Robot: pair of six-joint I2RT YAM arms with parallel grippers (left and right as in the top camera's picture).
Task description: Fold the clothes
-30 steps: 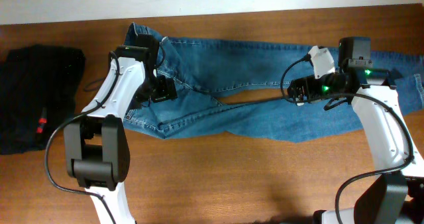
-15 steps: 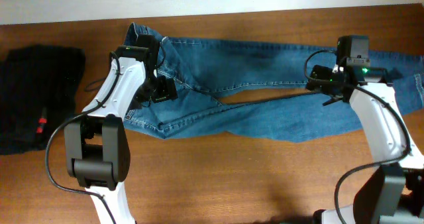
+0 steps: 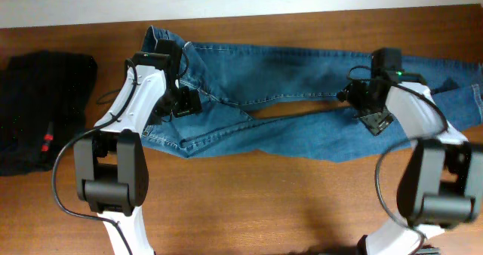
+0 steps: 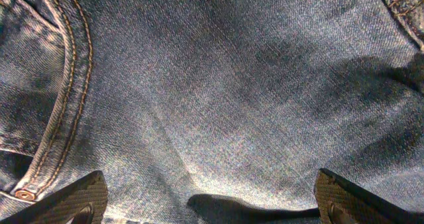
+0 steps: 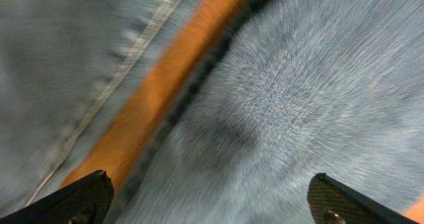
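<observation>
Both wide-spread, empty over jeans [image 3: 287,66]: left hand [image 4: 211,197], right hand [image 5: 212,194], fingertips [image 4: 66,201] cropped, right view blurred

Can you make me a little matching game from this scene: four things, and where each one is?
Things:
1. jeans
2. black garment
3. left claw
4. right claw

Places:
a. by the gap between the two legs, where wood shows
b. far left end of the table
c. stretched across the table
d. above the waist end

Pairs: 1-c, 2-b, 3-d, 4-a
</observation>
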